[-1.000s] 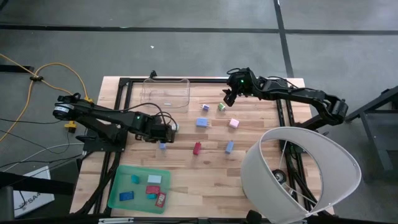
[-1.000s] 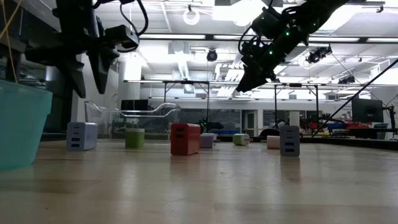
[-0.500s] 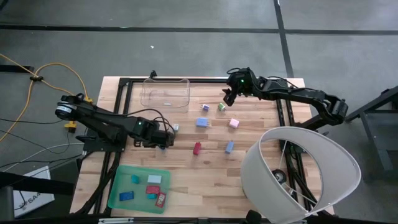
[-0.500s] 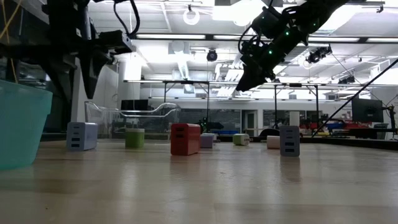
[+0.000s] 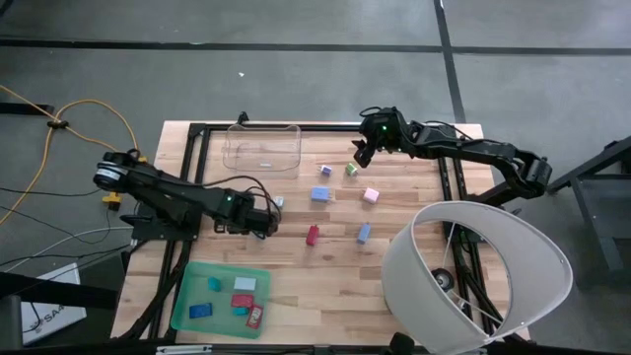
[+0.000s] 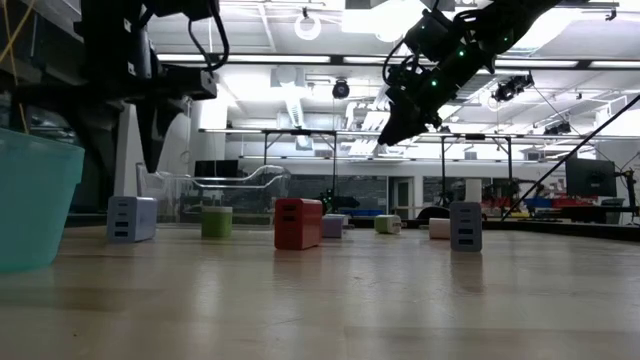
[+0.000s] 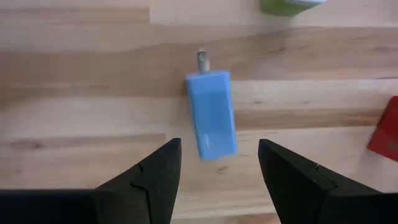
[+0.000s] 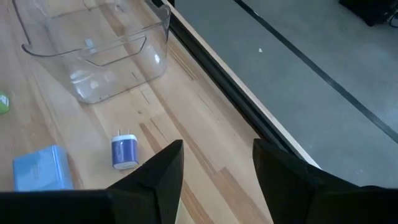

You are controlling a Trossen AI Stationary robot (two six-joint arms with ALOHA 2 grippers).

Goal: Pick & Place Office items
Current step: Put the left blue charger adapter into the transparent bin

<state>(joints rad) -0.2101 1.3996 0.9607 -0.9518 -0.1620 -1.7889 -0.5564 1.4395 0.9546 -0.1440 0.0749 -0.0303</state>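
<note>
Right now your left claw (image 7: 214, 171) hovers over the small light-blue plastic charger block (image 7: 211, 113) lying flat on the wooden tabletop (image 5: 414, 197), jaws about half open and empty, one on either side of it. You look to be lining up a pick; next, lower straight down and close across its narrow sides. Your right claw (image 8: 214, 165) waits part-open and empty, raised near the clear plastic bin (image 5: 263, 148).
</note>
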